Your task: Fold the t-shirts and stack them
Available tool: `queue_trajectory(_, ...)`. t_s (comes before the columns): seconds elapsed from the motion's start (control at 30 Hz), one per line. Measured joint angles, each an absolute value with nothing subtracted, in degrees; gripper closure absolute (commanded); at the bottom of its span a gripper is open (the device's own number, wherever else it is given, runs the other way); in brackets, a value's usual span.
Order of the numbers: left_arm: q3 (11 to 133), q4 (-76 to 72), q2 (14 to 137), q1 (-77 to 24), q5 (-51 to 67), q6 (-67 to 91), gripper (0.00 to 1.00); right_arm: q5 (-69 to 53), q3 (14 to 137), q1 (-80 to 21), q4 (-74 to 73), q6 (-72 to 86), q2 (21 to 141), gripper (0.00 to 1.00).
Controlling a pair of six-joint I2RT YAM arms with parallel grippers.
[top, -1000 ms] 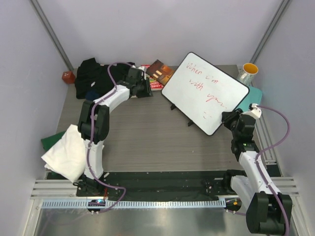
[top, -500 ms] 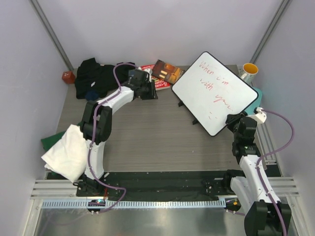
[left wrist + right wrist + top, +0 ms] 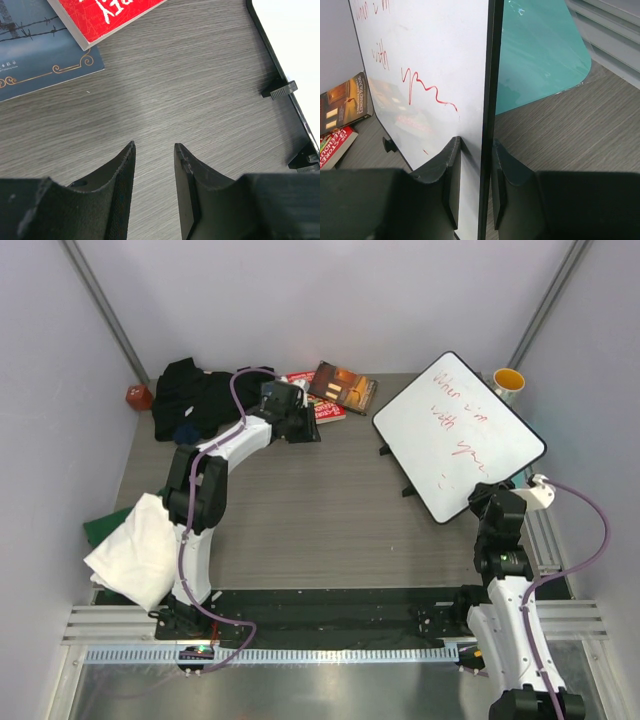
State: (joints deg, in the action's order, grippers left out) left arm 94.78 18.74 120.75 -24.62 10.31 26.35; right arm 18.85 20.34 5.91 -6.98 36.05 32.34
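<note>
A crumpled black t-shirt (image 3: 195, 395) lies at the back left. A folded white t-shirt (image 3: 135, 550) rests on a green one (image 3: 100, 528) at the left edge, near the front. My left gripper (image 3: 306, 428) hovers right of the black shirt, low over the bare table beside the books. In the left wrist view it (image 3: 154, 146) is open with nothing between its fingers. My right gripper (image 3: 487, 500) is shut on the lower edge of a whiteboard (image 3: 458, 430) with red writing and holds it tilted above the table. In the right wrist view the board's black rim (image 3: 489, 100) runs between the gripper's (image 3: 476, 142) fingers.
Books (image 3: 335, 392) lie at the back centre; a red one (image 3: 105, 15) and a blue one (image 3: 40, 60) show in the left wrist view. A teal mat (image 3: 540, 55) lies behind the board. A yellow cup (image 3: 506, 385) stands at the back right and a red object (image 3: 138, 397) at the back left.
My right arm has carried the whiteboard to the right, uncovering the books. My left gripper shifted slightly right, then held still.
</note>
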Motion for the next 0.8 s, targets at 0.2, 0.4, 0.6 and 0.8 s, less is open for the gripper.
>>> queue_trajectory(0.2, 94.3, 18.8, 120.2, -24.8, 10.3, 26.3, 0.62, 20.4, 20.3, 5.9, -8.4, 37.7, 32.3, 0.99)
queue_trajectory(0.4, 94.3, 18.7, 119.3, -25.0, 10.3, 26.3, 0.62, 23.6, 20.3, 5.8, -9.7, 40.4, 32.6, 0.99)
queue_trajectory(0.6, 94.3, 18.8, 119.0, -25.1, 10.3, 26.3, 0.62, 30.4, 20.3, 5.8, -11.9, 44.0, 31.5, 0.99)
queue_trajectory(0.8, 94.3, 18.8, 119.0, -25.1, 10.3, 26.3, 0.62, 35.5, 20.3, 5.9, -12.6, 46.6, 32.6, 0.99)
